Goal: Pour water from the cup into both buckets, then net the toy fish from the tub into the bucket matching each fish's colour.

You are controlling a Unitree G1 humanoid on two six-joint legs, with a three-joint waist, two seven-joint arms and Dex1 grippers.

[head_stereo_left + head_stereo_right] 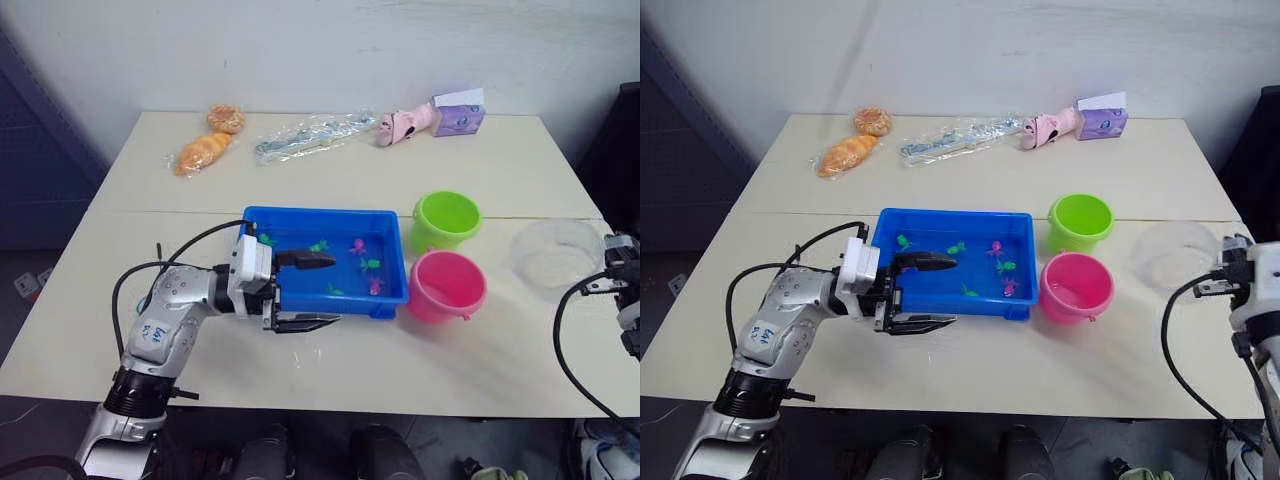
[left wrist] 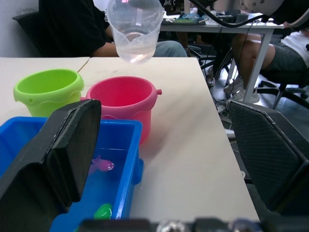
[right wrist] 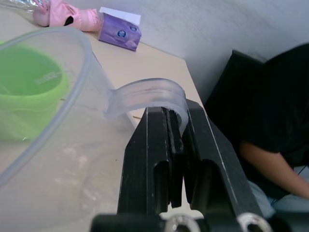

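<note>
The blue tub [image 1: 320, 212] sits mid-table with several tiny green and pink toy fish [image 1: 370, 264] in it. Right of it stand the lime green bucket [image 1: 447, 218] and, nearer me, the pink bucket [image 1: 447, 285]. My left gripper [image 1: 328, 292] is open at the tub's front-left corner, with one finger over the tub and the other over the table in front of it. The clear cup [image 1: 555, 255] is at the table's right edge, right of the buckets. My right gripper [image 3: 174, 113] is shut on the cup's handle [image 3: 147, 94].
Along the table's far edge lie two bread packets [image 1: 205, 150], a clear plastic bag [image 1: 310, 135], a pink toy [image 1: 405, 127] and a purple tissue box [image 1: 458, 118]. In the left wrist view a seated person [image 2: 72, 29] is beyond the table's right edge.
</note>
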